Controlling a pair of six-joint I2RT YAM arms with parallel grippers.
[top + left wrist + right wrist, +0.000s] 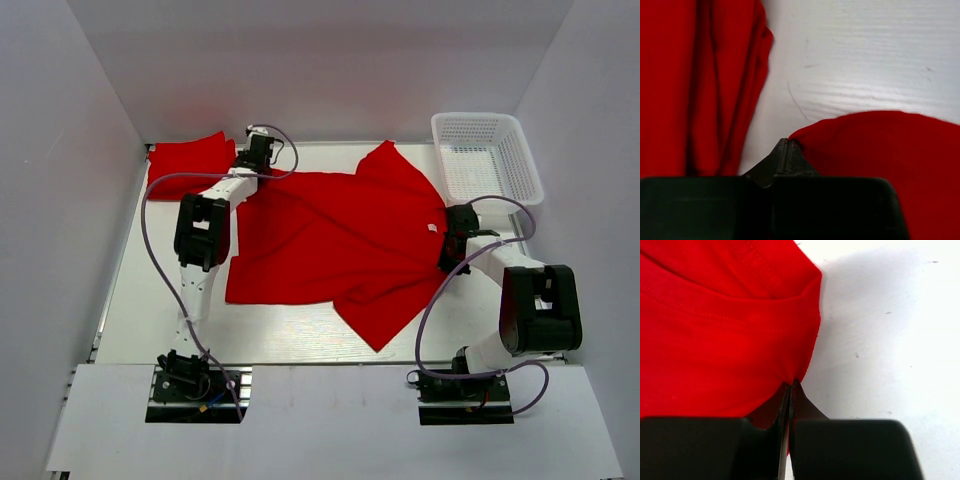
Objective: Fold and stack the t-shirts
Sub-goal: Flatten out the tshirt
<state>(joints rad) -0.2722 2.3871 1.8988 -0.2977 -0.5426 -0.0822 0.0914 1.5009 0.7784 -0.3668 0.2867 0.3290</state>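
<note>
Two red shirts out here, and one basket! The basket sits just beyond the right fingers, and both shirts lie outside it, on the table. Right fingers are pressed together, pinching the edge of the spread shirt. Left fingers are clamped too, on that same shirt's far corner. The bunched shirt lies just left of the left fingers, apart from them.

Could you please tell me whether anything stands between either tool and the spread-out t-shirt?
Nothing visible does. The left tool is shut on the far left edge of the spread t-shirt, and the right tool on its right edge. The basket stands at the far right, not between them.
</note>
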